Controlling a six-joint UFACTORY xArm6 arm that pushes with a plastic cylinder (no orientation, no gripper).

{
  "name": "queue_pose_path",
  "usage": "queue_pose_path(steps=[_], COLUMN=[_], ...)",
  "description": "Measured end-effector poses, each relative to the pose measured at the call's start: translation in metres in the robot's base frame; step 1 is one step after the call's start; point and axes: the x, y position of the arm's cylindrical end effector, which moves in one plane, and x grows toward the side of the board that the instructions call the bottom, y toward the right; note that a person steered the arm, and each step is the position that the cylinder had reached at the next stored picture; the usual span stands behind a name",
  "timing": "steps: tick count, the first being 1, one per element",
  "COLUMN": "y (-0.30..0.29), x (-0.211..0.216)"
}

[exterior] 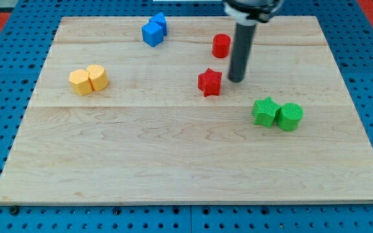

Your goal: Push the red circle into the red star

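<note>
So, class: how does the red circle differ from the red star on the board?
Shape: the red circle is a round cylinder, while the red star has points. Position: the red circle sits nearer the view's top, the red star below it and slightly left. My tip rests just right of the red star, but well below the red circle. Both are red, similar in size, and stand apart.

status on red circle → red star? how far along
Done: nothing yet; the red circle sits apart from the red star, toward the view's top. In hand: my tip is just right of the star, below the circle. Left: get behind the circle and push it down.
</note>
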Motion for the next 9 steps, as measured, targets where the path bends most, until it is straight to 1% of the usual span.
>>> queue_pose_path(steps=[1,2,3,4,5,6,7,8,9], y=[-0.069,-0.058,0.036,0.049,-0.012,-0.056,-0.056,-0.031,0.005], x=[0.004,-0.005,-0.029,-0.099,-0.122,-0.075,-0.057,-0.079,-0.052])
